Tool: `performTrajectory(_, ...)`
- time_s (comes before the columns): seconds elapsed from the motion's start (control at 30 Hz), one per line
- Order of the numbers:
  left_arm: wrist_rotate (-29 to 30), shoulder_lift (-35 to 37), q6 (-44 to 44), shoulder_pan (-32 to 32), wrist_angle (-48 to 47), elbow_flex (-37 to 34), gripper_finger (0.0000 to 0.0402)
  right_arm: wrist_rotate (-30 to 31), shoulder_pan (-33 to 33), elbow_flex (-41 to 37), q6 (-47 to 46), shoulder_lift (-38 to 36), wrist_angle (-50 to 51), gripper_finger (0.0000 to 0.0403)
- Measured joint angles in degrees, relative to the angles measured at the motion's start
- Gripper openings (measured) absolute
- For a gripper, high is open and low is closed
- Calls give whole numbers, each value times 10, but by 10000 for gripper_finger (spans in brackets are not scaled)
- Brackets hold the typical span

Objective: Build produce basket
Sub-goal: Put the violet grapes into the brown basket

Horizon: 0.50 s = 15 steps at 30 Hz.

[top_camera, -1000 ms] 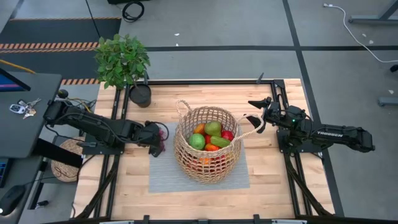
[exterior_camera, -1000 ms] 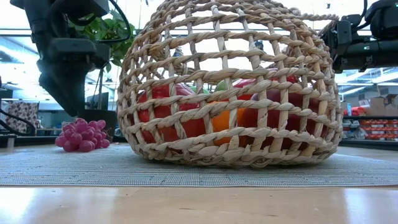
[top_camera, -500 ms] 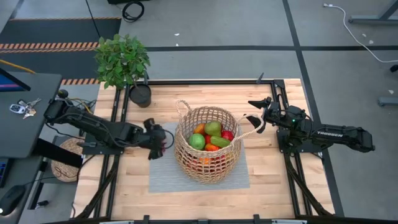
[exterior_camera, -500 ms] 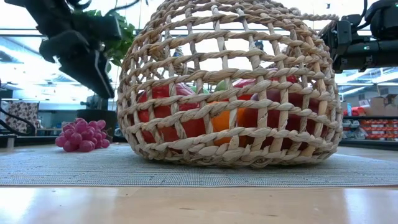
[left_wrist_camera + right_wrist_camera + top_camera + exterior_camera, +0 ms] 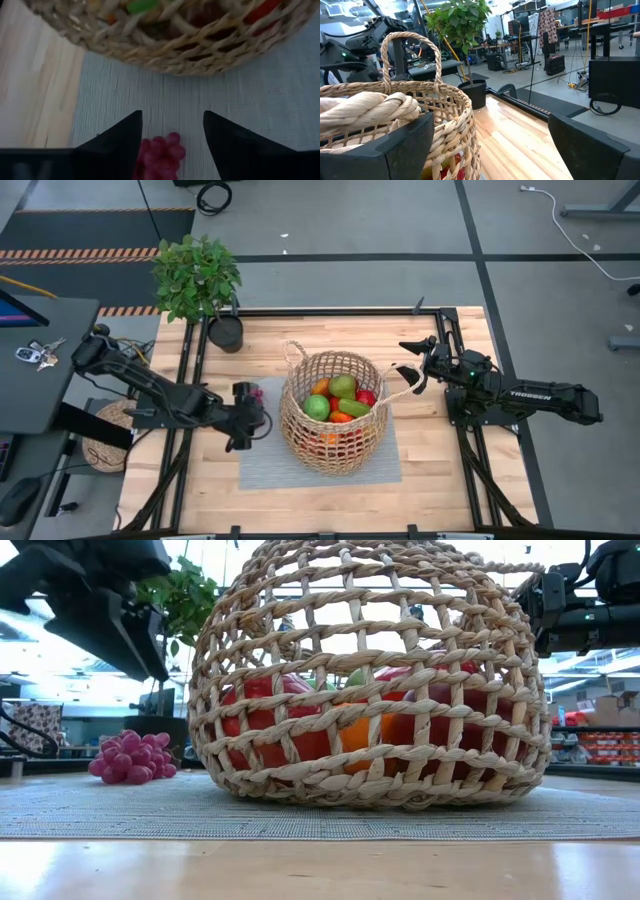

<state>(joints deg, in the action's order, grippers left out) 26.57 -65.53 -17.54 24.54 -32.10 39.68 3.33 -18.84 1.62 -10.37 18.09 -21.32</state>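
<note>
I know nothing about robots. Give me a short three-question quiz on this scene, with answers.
1. True or false: the grapes lie inside the basket.
2. Which pincer is open above the grapes: A left, B right?
3. What do the basket and grapes both rest on?

Key:
1. False; they lie on the mat beside it.
2. A; open well above the grapes, not gripping.
3. The grey mat.

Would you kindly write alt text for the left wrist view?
The left gripper hangs open above a purple grape bunch lying on a grey woven mat. Beyond it curves the lower wall of the wicker basket, with produce showing through the weave.
</note>
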Motion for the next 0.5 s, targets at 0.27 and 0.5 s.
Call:
performTrajectory(0.27, -36, 2, 146, 2, -6, 0, 206, 0, 0, 0, 0, 0, 0, 394)
performTrajectory(0.5, -9, 2, 216, 2, -11, 0, 233, 0, 0, 0, 0, 0, 0, 394)
